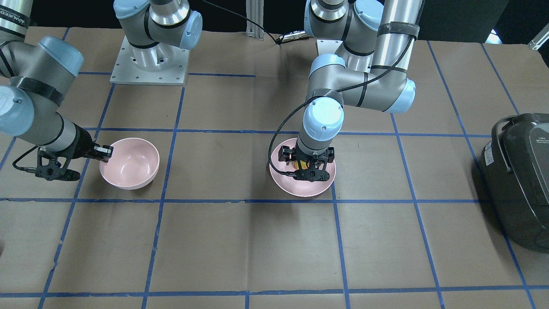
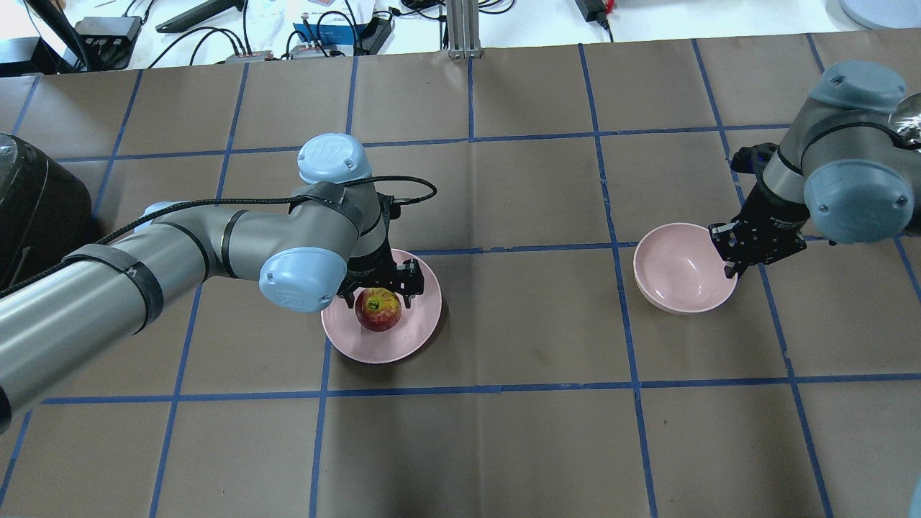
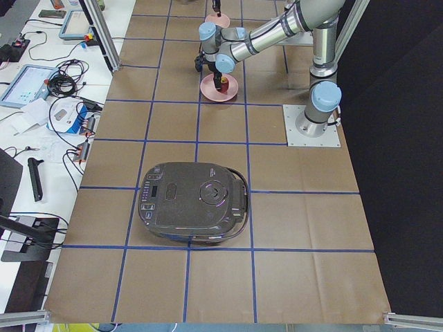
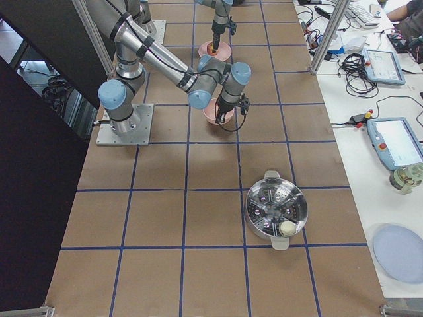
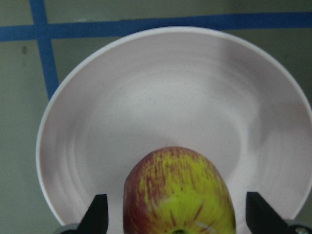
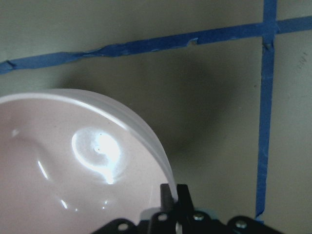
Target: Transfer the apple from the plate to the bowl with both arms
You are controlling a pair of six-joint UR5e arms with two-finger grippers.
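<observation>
The red-and-yellow apple [image 2: 378, 309] sits on the pale pink plate [image 2: 414, 327] left of the table's middle. My left gripper [image 2: 379, 296] is open and low over the plate. In the left wrist view its fingertips [image 5: 97, 217] stand on either side of the apple [image 5: 178, 195], with a gap on each side. The pink bowl [image 2: 680, 277] stands empty at the right. My right gripper [image 2: 730, 262] is shut on the bowl's rim, as the right wrist view [image 6: 175, 195] shows. In the front view the apple is mostly hidden behind the left gripper [image 1: 306, 165].
A black rice cooker [image 2: 36, 201] stands at the table's left end, far from both dishes. A metal steamer pot [image 4: 276, 211] stands toward the right end. Blue tape lines grid the brown table. Open floor of table lies between plate and bowl.
</observation>
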